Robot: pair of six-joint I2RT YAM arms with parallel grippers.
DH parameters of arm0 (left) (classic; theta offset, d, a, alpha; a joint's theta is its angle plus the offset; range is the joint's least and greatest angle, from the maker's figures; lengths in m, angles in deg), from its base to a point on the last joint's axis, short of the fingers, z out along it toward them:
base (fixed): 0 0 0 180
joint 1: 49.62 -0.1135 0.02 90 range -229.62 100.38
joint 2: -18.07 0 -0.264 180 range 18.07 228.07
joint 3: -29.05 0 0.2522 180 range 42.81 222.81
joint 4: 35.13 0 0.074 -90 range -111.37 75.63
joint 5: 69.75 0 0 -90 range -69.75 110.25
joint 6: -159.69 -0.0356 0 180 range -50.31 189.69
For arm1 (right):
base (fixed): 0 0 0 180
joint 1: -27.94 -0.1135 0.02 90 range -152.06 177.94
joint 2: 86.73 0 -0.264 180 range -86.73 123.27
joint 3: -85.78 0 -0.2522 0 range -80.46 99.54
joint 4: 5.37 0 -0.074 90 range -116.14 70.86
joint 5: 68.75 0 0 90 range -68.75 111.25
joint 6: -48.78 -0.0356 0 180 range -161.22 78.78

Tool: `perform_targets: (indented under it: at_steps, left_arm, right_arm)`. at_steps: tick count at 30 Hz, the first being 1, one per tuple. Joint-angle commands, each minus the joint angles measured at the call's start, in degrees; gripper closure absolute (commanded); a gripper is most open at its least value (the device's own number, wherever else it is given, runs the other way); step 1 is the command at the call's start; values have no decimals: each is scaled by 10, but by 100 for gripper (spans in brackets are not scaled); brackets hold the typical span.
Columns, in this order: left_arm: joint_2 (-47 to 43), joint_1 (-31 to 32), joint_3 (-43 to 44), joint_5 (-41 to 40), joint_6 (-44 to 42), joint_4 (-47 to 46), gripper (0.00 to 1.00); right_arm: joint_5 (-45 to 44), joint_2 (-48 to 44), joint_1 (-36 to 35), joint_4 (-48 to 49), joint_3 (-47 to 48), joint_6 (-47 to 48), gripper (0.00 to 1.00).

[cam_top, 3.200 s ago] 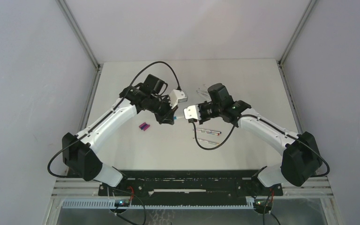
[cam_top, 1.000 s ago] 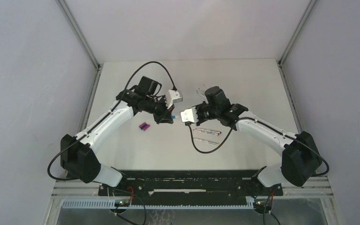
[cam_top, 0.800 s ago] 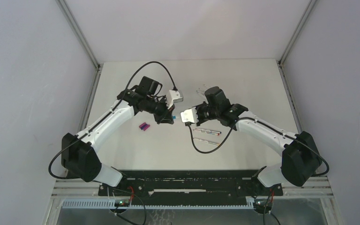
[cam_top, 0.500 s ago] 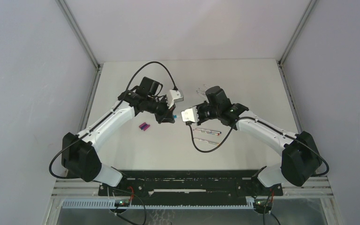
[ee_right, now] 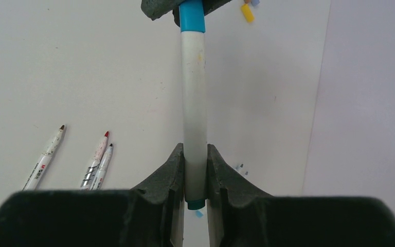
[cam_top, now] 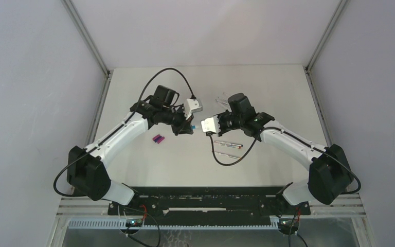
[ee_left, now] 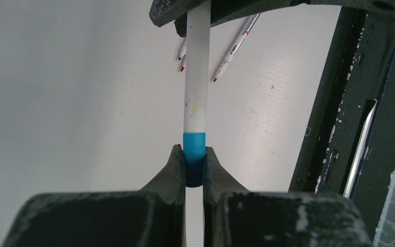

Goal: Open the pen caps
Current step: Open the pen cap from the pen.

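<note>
A white-barrelled pen [cam_top: 196, 125] hangs in the air between my two grippers, over the middle of the table. My left gripper [ee_left: 194, 160] is shut on the pen's blue cap [ee_left: 194, 153], which sits on the end of the barrel [ee_left: 197, 77]. My right gripper [ee_right: 195, 162] is shut on the other end of the barrel [ee_right: 193, 98], with a small teal tip poking out behind the jaws. The blue cap also shows in the right wrist view [ee_right: 191, 18], gripped by the left fingers [ee_right: 157, 7]. In the top view the left gripper [cam_top: 187, 128] and right gripper [cam_top: 202, 125] face each other.
Three uncapped pens [ee_right: 96, 158] lie on the table below the right arm, seen from above as two lines [cam_top: 228, 145]. A purple and two magenta caps [cam_top: 158, 139] lie side by side under the left arm. A yellow cap [ee_right: 247, 13] lies nearby. A black cable loops by the pens [cam_top: 226, 160].
Both grippers, still joined by the pen, have shifted slightly. Both holds are unchanged.
</note>
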Motion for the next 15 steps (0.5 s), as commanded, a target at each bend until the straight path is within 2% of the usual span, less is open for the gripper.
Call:
perform_targets:
  at_steps: [1,15]
  left_arm:
    - [-34,-6,-16,-40,-1,25,100]
    - [1,-15,14,51,-18,83,100]
  right_arm:
    - [-33,-4,37,-38,4,-6,100]
    - [-71,-6,33,-10,-9,10,100]
